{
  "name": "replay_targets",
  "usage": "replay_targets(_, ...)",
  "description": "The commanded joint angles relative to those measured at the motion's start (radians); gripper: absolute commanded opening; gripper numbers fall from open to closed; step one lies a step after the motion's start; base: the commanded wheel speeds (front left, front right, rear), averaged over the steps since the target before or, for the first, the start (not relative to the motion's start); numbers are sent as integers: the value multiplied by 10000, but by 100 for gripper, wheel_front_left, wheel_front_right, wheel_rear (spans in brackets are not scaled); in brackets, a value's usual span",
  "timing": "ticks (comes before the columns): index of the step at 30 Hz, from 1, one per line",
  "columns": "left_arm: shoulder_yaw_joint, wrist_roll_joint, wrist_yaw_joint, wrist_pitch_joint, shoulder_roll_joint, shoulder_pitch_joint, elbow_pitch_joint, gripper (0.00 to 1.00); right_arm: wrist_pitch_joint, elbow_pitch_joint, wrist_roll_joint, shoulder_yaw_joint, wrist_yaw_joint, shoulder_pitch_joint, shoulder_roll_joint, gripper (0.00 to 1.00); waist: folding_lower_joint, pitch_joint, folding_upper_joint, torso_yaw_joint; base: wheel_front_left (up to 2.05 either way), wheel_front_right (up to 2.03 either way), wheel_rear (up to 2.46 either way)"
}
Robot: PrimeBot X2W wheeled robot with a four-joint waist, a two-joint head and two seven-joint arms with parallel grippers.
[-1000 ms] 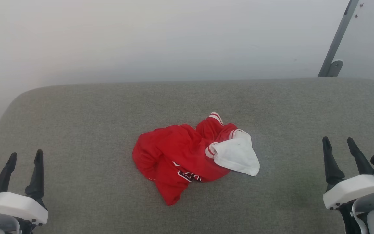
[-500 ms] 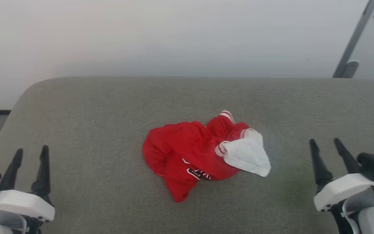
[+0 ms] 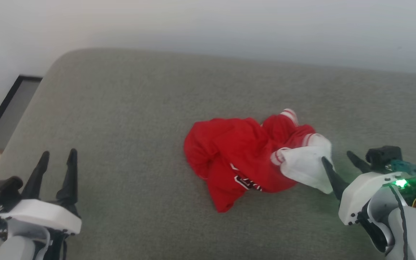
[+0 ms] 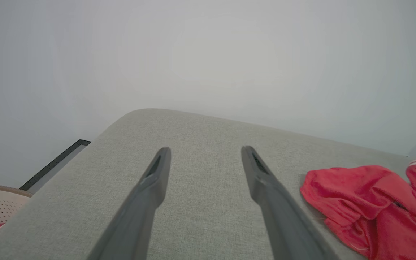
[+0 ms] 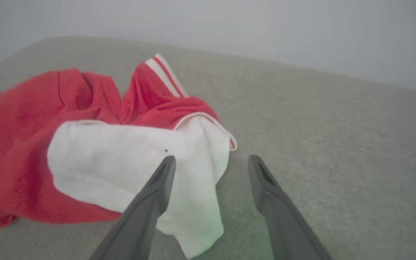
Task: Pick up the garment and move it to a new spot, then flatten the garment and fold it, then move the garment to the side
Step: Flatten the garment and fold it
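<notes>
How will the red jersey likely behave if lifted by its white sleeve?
Probably floppy: the jersey lies crumpled in soft folds, so it should hang and unfurl. Likely light, as thin cloth. Its white sleeve may pull up first.

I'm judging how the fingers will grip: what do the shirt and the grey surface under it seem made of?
The garment: thin, soft knit, probably synthetic jersey, matte; it crumples in loose folds. The grey surface: woven upholstery-like fabric, matte, perhaps padded; fine flecked weave and rounded corner show.
</notes>
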Motion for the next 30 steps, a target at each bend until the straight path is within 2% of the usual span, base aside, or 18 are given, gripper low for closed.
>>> replay_targets(1,-50,77,-75,-61,-99,-213,30,100,316,131,109,111,4,-134,-98,100,0,417,0,369,0,0,0)
replay_targets(7,-177,212,-296,-63,-404,-663,308,100,1886,464,407,582,3,-479,-578,100,0,952,0,781,0,0,0)
replay_targets(12,-138,299,-471,-68,-631,-948,540,100,3480,844,540,923,3,-413,-708,100,0,1180,0,968,0,0,0)
replay_targets(13,-101,328,-502,-69,-681,-965,575,100,3654,818,544,1024,3,-398,-739,25,0,1200,0,986,0,0,0)
replay_targets(14,-71,345,-530,-70,-730,-979,606,100,3762,756,534,1077,3,-407,-773,0,0,1216,0,998,0,0,0)
replay_targets(20,182,451,-697,-72,-881,-1089,779,100,4408,25,754,946,3,-458,-1054,0,0,1140,0,860,0,0,0)
replay_targets(30,650,593,-897,-72,-890,-1033,796,100,6014,-2127,1421,-51,3,-284,-2156,0,0,936,0,266,0,0,0)
